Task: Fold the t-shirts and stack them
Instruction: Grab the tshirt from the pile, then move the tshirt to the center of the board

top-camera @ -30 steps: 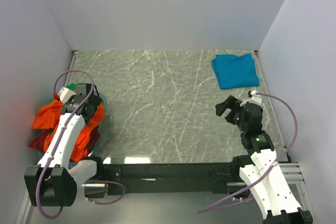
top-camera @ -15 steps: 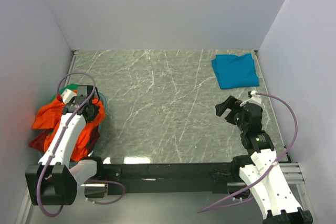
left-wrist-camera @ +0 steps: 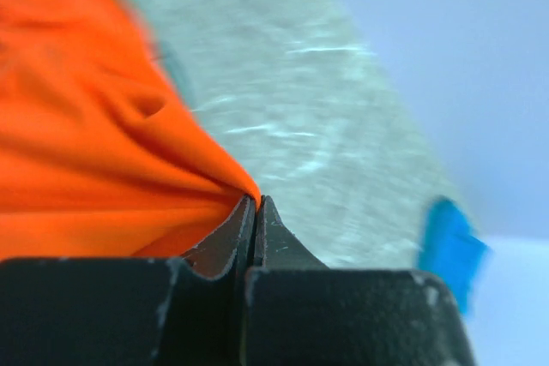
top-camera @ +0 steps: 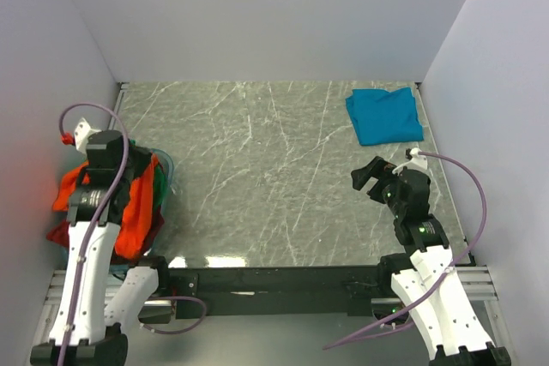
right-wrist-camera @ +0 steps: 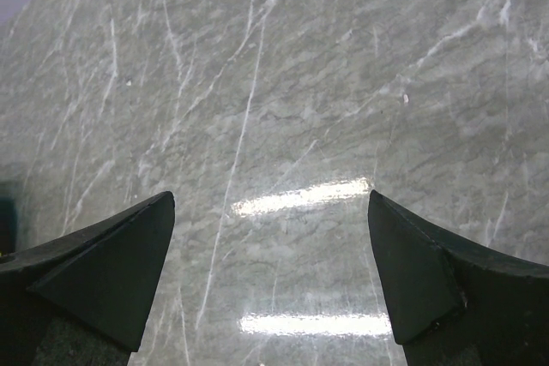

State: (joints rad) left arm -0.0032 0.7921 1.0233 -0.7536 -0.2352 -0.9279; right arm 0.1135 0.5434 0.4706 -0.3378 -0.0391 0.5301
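Now the left claw [left-wrist-camera: 256, 203] pinches tight on a fold of the orange t-shirt [left-wrist-camera: 86, 126], heaped at the counter's [top-camera: 257, 169] nine o'clock, seemingly over a dark red t-shirt [top-camera: 62, 233]. The teal t-shirt [top-camera: 383, 115] lies at one o'clock. The right claw [right-wrist-camera: 270, 199] gapes wide, empty, near four o'clock.

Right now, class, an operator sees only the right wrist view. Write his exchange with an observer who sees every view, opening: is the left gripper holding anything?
Observer: Yes, the left gripper is shut on the orange shirt.
Operator: Where is the blue shirt?
Observer: The blue shirt lies alone at the far right corner of the table.
Operator: What else is by the orange one?
Observer: A green shirt and a dark red shirt, bunched with it at the left.
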